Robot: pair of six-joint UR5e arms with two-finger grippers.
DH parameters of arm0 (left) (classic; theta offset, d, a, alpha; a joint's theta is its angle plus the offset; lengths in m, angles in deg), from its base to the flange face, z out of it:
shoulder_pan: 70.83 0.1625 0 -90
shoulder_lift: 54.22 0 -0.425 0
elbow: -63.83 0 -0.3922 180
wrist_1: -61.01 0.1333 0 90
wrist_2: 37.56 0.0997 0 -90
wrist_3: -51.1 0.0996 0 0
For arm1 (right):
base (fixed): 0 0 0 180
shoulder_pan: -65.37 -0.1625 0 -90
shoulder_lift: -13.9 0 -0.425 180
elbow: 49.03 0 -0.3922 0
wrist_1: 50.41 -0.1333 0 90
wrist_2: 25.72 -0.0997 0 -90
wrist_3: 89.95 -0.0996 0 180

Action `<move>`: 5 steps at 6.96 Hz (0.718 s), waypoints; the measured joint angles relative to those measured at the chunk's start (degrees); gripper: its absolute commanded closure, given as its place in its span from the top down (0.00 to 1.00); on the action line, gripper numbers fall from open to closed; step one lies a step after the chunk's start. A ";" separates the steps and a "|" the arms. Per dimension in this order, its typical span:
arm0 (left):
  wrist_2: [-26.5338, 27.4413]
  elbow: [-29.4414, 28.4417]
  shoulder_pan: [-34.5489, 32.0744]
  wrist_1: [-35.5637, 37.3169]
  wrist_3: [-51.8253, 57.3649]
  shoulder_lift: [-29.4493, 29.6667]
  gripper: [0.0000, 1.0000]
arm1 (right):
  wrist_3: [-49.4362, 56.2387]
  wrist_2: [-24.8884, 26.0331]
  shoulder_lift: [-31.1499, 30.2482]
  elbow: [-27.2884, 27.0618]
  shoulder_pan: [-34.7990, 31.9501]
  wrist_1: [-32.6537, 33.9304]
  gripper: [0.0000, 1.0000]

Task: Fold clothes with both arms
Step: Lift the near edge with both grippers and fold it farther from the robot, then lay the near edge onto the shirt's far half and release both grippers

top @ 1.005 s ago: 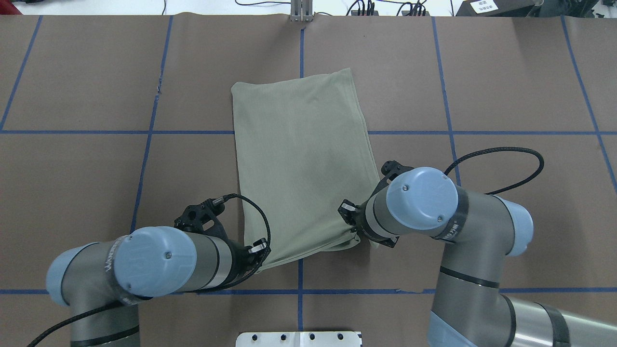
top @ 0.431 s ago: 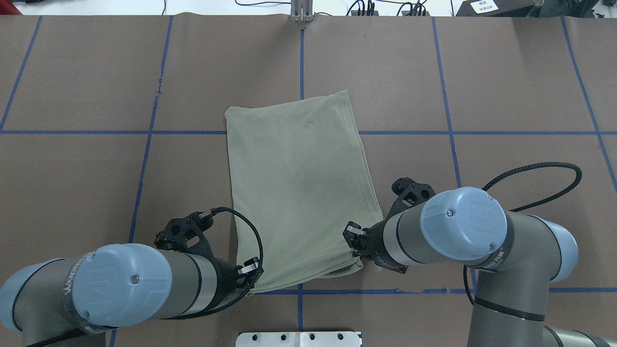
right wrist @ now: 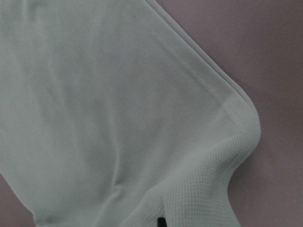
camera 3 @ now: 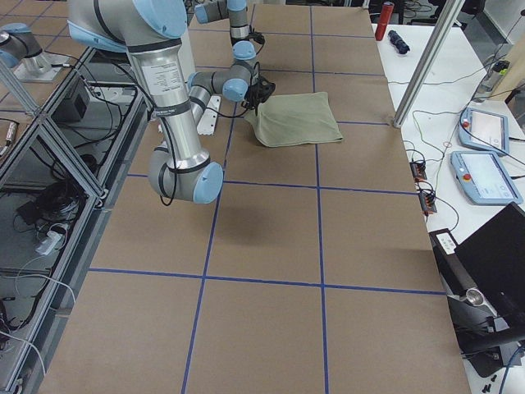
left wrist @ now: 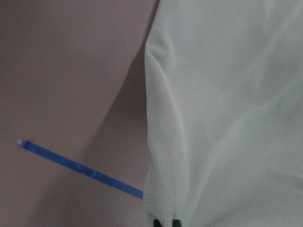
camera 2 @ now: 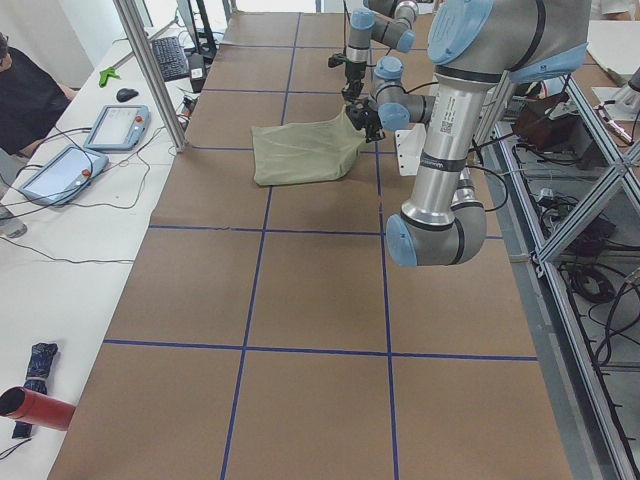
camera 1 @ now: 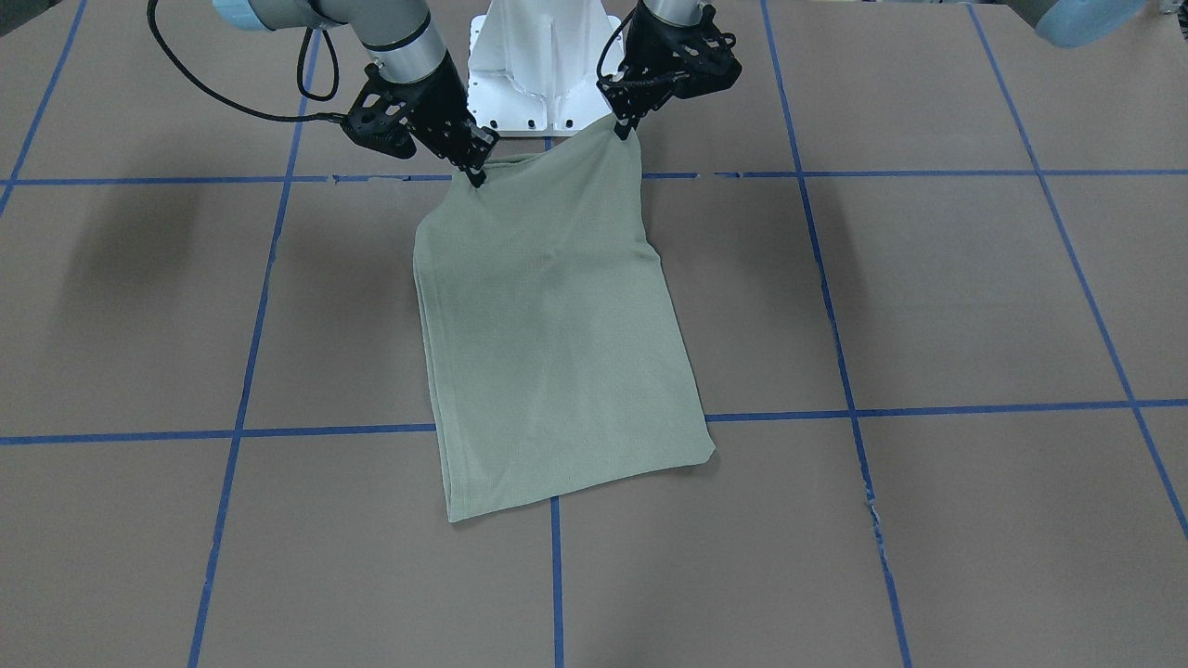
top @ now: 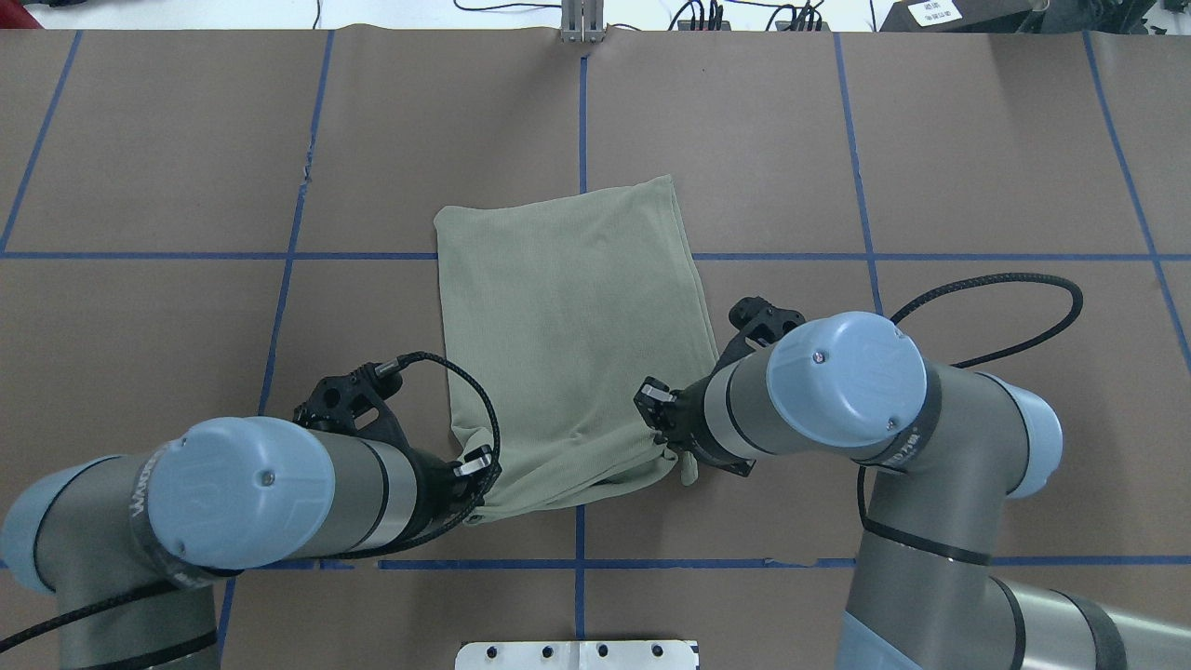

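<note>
Shirt point(top: 568, 344) lay folded flat in the middle of the table point(top: 186, 140), its 6 o'clock edge lifted. The left gripper point(camera 1: 620, 130) and right gripper point(camera 1: 477, 173) each clenched a corner there. Soft, light knit — likely to sag and stretch — seemed best held at the corners, all layers pinched.

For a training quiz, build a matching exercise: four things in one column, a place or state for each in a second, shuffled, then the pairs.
1. left gripper
2. right gripper
3. shirt
4. tape lines

A. blue, in a grid across the table
B. shut on a shirt corner, front-facing view's left
C. far end flat, near edge lifted
D. shut on a shirt corner, front-facing view's right

Pairs: 1-D, 2-B, 3-C, 4-A
</note>
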 measured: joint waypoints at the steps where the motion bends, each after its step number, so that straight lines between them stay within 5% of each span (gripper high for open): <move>1: -0.02 -2.75 -2.98 -0.25 1.59 2.01 0.00 | 0.38 1.32 2.75 2.74 -2.02 -0.34 0.00; 5: -0.18 -18.40 -13.83 -8.91 4.46 8.19 0.00 | 3.14 7.51 12.32 21.59 -8.04 -10.33 0.00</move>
